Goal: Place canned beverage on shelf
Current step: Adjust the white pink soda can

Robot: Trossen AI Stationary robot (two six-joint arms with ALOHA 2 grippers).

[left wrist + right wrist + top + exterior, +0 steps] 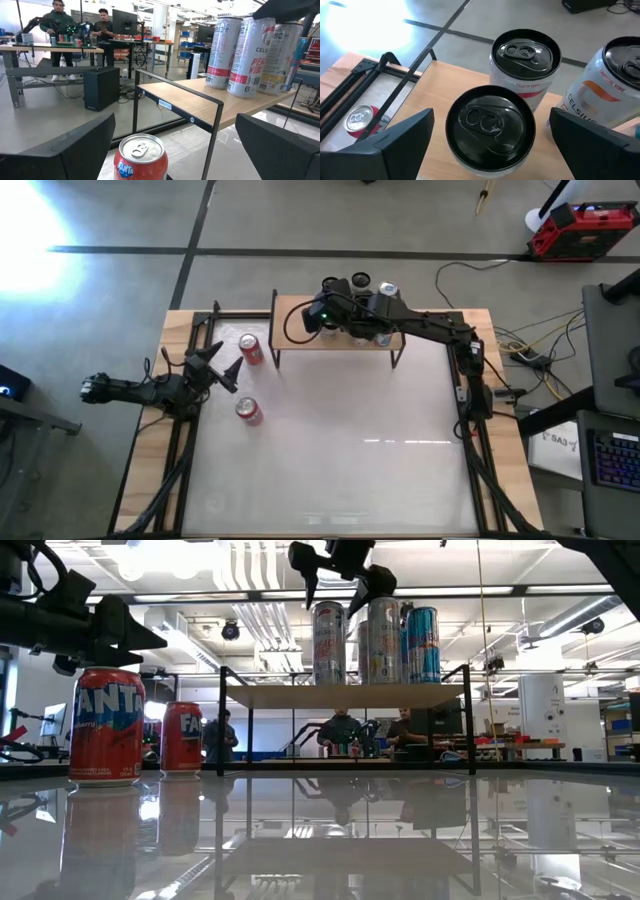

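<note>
Left gripper [222, 367], fingers spread wide and empty, faces the upright Fanta can [250, 349] standing just beside the shelf [300, 338], nearer than the right gripper [338, 578], open above shelved cans.

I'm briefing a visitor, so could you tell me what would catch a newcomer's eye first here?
Probably the cluster of tall cans standing on the shelf, with the right gripper open just above them. Next, two red Fanta cans on the table by the shelf's left end, near the open left gripper.
</note>
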